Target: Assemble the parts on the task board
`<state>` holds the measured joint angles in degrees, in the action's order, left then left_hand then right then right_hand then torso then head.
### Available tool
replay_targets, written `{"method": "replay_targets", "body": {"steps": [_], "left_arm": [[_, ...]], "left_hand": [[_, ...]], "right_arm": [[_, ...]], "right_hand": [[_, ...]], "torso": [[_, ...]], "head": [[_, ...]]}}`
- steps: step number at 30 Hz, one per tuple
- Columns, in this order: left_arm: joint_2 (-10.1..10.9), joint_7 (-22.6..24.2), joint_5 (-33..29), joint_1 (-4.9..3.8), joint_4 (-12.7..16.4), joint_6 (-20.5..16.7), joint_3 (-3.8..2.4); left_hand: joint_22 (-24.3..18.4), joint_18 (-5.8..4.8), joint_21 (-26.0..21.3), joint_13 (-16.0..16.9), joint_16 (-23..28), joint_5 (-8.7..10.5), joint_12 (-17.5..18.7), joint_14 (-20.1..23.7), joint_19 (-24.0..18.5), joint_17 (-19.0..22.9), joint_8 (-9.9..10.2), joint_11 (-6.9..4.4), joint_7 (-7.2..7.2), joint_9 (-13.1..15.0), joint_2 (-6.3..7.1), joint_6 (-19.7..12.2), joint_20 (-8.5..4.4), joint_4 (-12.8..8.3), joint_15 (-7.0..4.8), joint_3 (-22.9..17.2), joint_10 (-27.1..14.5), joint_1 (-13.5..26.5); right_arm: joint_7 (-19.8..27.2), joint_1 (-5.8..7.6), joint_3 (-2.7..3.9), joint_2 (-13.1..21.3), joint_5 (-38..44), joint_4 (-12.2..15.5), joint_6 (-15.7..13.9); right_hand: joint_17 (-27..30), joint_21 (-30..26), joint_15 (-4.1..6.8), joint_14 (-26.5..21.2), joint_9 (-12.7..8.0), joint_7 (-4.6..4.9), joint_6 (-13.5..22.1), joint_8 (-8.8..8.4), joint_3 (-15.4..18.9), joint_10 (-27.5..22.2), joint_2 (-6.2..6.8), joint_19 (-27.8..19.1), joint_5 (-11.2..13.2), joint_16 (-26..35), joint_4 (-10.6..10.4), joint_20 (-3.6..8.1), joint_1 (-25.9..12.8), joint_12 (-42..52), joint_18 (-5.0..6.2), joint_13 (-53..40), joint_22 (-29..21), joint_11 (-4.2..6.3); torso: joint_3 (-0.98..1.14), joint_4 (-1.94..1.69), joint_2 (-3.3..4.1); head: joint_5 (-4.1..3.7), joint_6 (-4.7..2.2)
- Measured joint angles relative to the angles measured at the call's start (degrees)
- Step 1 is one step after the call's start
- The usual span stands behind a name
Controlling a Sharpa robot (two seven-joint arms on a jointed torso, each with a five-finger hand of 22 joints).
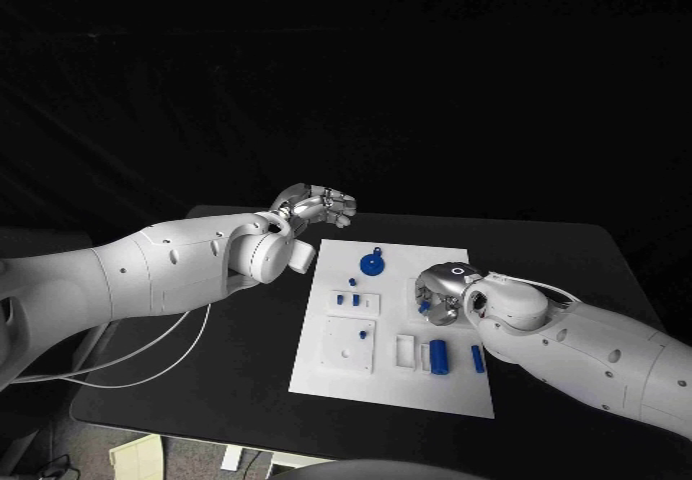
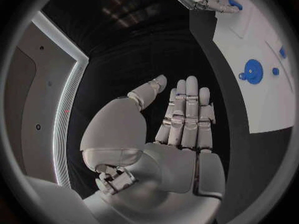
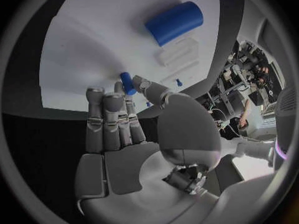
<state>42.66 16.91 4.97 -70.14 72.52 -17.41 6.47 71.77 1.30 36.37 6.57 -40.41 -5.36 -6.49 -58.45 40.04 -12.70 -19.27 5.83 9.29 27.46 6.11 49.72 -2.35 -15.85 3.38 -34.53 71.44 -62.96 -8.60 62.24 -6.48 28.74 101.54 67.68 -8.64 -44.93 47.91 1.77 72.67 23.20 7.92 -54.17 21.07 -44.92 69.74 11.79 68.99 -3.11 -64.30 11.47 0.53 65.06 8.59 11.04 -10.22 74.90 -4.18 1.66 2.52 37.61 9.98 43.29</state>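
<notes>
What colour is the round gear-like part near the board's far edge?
Blue; the gear-like part shows best in the left wrist view, on the white task board.

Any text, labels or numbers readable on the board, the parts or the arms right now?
None can be read. The task board, the blue parts such as the disc and the cylinder, and both arms carry no legible marks. Papers at the table's near edge are too small to read.
</notes>
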Motion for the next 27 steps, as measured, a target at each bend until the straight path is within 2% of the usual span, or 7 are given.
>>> {"method": "replay_targets", "body": {"steps": [10, 16, 22, 24, 27], "left_arm": [[0.00, -0.01, -0.01, 0.00, -0.01, 0.00, 0.00], [-0.01, -0.02, -0.01, 0.00, -0.02, 0.00, 0.00], [-0.04, -0.02, -0.01, 0.00, -0.17, 0.00, 0.00], [-0.05, -0.02, -0.01, 0.00, -0.31, 0.00, 0.00], [-0.05, -0.02, -0.02, 0.00, -0.43, 0.00, 0.00]], "left_hand": [[-0.01, 0.00, 0.00, 0.00, 0.22, 0.00, 0.00, 0.00, 0.00, -0.06, 0.00, 0.00, 0.00, 0.00, 0.00, 0.00, 0.00, 0.00, 0.00, 0.00, 0.00, 0.00], [-0.01, 0.00, 0.00, 0.00, 0.22, 0.00, 0.00, 0.00, 0.00, -0.06, 0.00, 0.00, 0.00, 0.01, 0.00, 0.00, 0.00, 0.00, 0.00, 0.00, 0.00, 0.00], [-0.01, 0.00, 0.00, 0.00, 0.22, 0.00, 0.00, 0.00, 0.00, -0.12, 0.00, 0.00, 0.00, 0.01, 0.00, 0.00, 0.00, 0.00, 0.00, 0.00, 0.00, 0.00], [-0.01, 0.00, 0.00, 0.00, 0.22, 0.00, 0.00, 0.00, 0.00, -0.14, 0.00, 0.00, 0.00, 0.01, 0.00, 0.00, 0.00, 0.00, 0.00, 0.00, 0.00, 0.00], [0.04, 0.00, 0.00, 0.00, 0.22, 0.00, 0.00, 0.00, 0.00, -0.19, 0.00, 0.00, 0.00, 0.01, 0.00, 0.00, 0.00, 0.00, 0.00, 0.00, 0.00, 0.00]], "right_arm": [[-0.16, -0.12, 0.01, 0.02, 0.42, 0.01, -0.69], [-0.61, -0.30, 0.01, 0.12, 0.84, 0.43, -2.27], [-1.02, -0.32, 0.10, 1.63, 1.02, 2.42, -3.97], [-1.12, -0.38, 0.68, 2.54, 0.99, 3.75, -4.32], [-1.23, -0.41, 2.20, 3.33, 0.94, 5.51, -4.66]], "right_hand": [[-0.09, 0.35, 0.50, 0.11, 0.31, -0.57, -1.08, 0.56, -0.65, 1.12, -0.41, 0.10, 0.00, -0.26, -0.32, 0.08, -0.42, 1.16, 0.01, -0.85, 0.05, 0.54], [-0.09, 0.69, 0.91, 0.52, 0.52, -1.07, -2.51, 1.39, -2.72, 2.01, -1.11, 0.51, 0.01, -0.62, -0.50, 0.29, -0.49, 2.08, 0.01, -1.46, 0.04, 1.17], [-0.09, 0.87, 1.12, 0.73, 0.92, -1.26, -2.90, 1.50, -4.04, 2.26, -1.25, 0.82, 0.06, -0.62, -0.55, 0.60, -0.33, 2.43, 0.01, -1.98, 0.04, 1.42], [-0.09, 0.88, 1.12, 0.73, 0.91, -1.37, -3.02, 1.50, -4.21, 2.26, -1.40, 0.83, 0.06, -0.62, -0.71, 0.60, -0.18, 2.71, 0.00, -2.20, 0.04, 1.42], [-0.09, 1.10, 1.13, 0.74, 0.91, -1.49, -3.13, 1.50, -4.43, 2.27, -1.40, 0.83, 0.06, -0.62, -0.63, 0.60, -0.19, 2.71, 0.01, -2.31, 0.04, 1.42]], "torso": [[-0.04, 0.03, -0.01], [-0.07, 0.02, -0.02], [-0.07, 0.01, -0.04], [-0.07, 0.01, -0.04], [-0.09, 0.03, -0.08]], "head": [[0.10, 0.22], [0.11, 0.25], [0.17, 0.28], [0.21, 0.30], [0.30, 0.34]]}}
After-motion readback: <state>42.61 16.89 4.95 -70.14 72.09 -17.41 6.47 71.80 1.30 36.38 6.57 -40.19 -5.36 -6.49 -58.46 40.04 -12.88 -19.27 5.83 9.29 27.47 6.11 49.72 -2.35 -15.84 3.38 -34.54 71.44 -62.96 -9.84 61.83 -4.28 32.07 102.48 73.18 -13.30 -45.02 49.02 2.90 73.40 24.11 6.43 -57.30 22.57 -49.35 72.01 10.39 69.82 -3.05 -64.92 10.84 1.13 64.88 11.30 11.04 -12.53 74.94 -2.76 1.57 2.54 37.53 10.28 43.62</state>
